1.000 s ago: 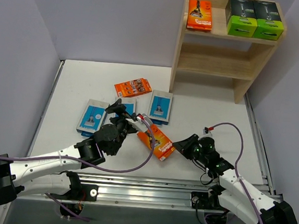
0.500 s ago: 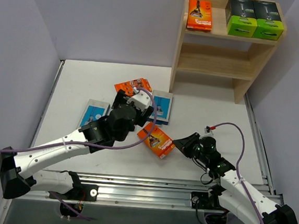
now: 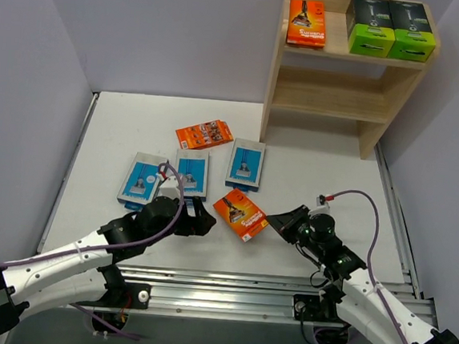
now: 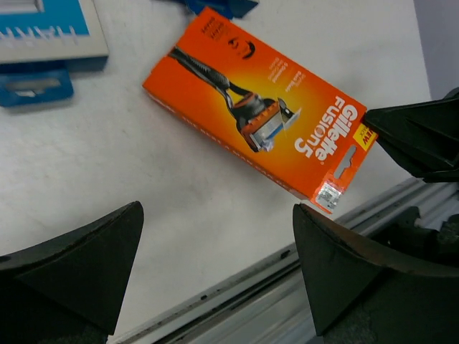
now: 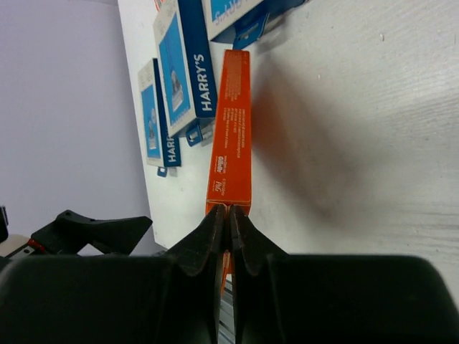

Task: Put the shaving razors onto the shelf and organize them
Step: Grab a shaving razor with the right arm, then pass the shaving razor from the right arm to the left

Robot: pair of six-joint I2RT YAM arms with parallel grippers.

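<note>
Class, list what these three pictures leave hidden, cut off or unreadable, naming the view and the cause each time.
- Right wrist view: Gillette Fusion5 pack shows edge-on only; right gripper covers its near end.
- Left wrist view: Harry's card is cut off by the top-left corner.
- Top view: lettering on the black-and-green boxes is too small to read.
</note>
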